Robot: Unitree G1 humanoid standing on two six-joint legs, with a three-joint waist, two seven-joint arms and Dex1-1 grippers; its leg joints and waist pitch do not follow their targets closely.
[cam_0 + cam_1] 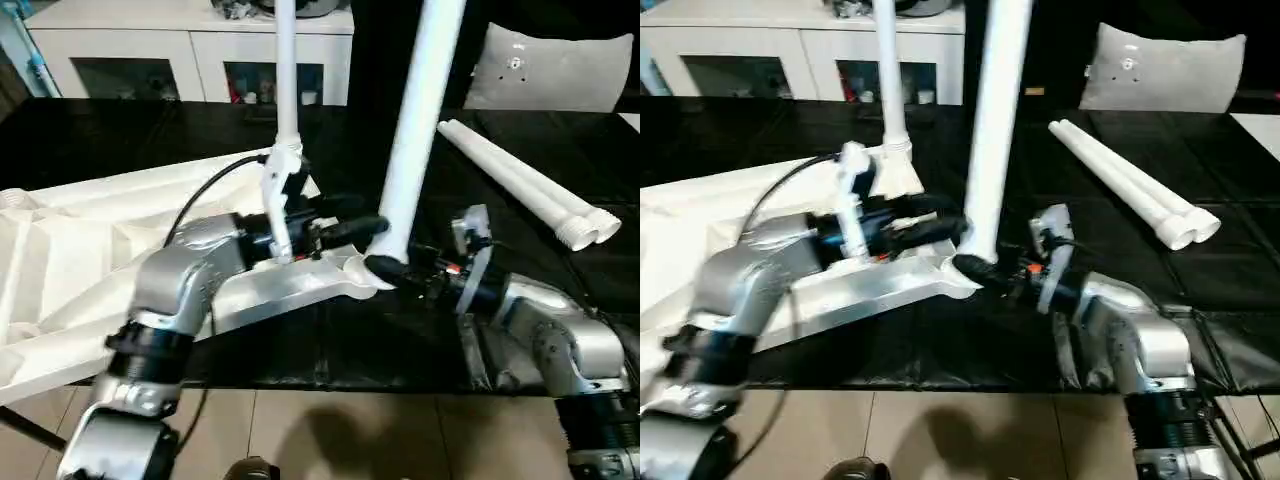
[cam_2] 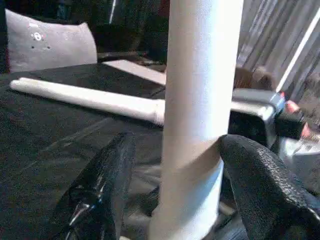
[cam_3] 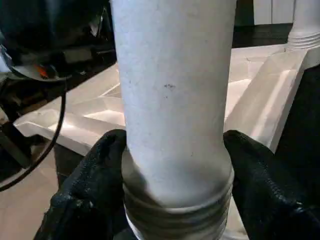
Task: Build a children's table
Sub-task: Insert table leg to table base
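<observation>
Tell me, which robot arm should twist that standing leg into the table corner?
Probably the right. The right gripper hugs the upright leg by its threaded end at the tabletop corner, while the left gripper shows a gap.

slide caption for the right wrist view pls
Right gripper clasps a white table leg near its threaded end, above the tabletop's ribbed underside.

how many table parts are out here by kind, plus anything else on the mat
upright legs: 2, one near, one far
loose legs lying on the mat: 2
tabletop: 1
cushion: 1
total: 6
</observation>
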